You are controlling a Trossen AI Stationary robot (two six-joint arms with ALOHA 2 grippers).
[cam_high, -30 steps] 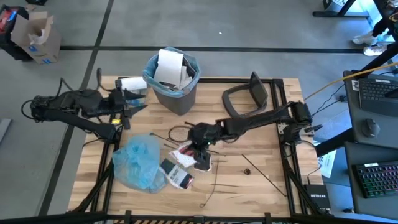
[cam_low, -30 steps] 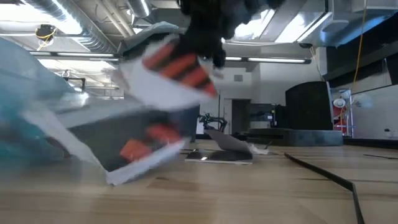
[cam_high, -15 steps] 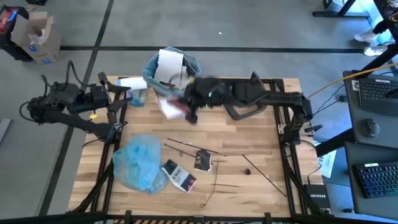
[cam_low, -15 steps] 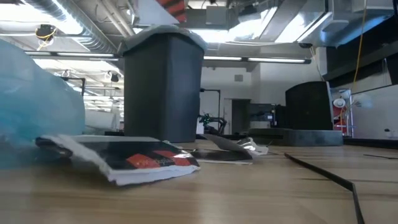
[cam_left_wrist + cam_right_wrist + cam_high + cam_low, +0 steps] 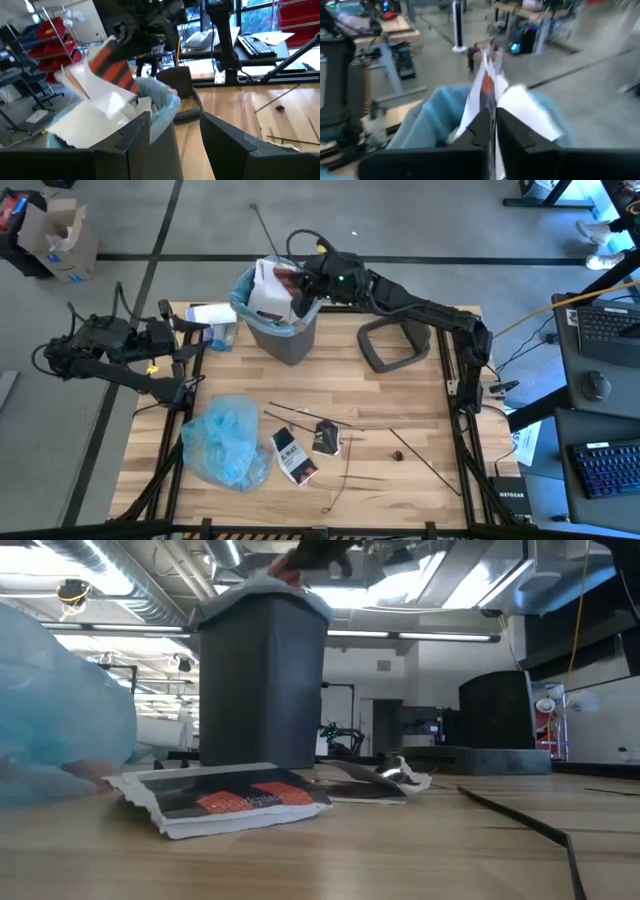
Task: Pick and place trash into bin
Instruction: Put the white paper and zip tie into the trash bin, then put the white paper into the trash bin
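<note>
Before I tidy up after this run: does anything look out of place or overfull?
The bin is heaped: white paper stands above its rim while the right gripper holds a printed packet over it. The grey lid lies off on the table, with packets and sticks scattered.

Matt grey plastic bin (image 5: 283, 330), thin blue liner (image 5: 243, 295), pale wood-plank table (image 5: 400, 410), glossy packet (image 5: 225, 802)

Right claw (image 5: 303, 283) over bin (image 5: 283, 332) at table's far edge; lid (image 5: 395, 340) right of bin.
</note>
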